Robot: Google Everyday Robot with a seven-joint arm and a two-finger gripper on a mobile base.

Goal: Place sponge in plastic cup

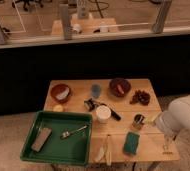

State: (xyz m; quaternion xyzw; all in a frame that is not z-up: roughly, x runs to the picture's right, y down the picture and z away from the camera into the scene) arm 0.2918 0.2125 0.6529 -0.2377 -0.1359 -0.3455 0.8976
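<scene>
I am looking at the wooden desk [78,86] with its things spread across it. At the near left, a green tray [34,124] is sitting partly over the desk's corner. A grey-brown block [41,139] is lying in the tray's left part and a piece of metal cutlery [73,132] is lying to the right of it.

Farther back, a reddish bowl [61,92] is sitting by the far left corner, and a small yellow thing [58,107] is lying just nearer than it. Moving right, the plastic cup [95,91] is standing upright in the far row. On its near side a black utensil [110,113] is lying on a slant, with a white cup [103,115] touching or almost touching it. A second bowl [120,87] is sitting to the right of the plastic cup, and beyond that is a dark clump [140,96] I cannot identify.

Along the near edge, some pale long things [105,150] are lying. The sponge [131,143] is lying flat on the desk just right of them, well apart from the plastic cup. A metal cup [137,121] is standing just beyond the sponge.

At the far right, the white arm [185,117] is reaching in over the desk's edge. The claw [166,141] is hanging by the near right corner, to the right of the sponge and apart from it. It is released and is grasping nothing.
</scene>
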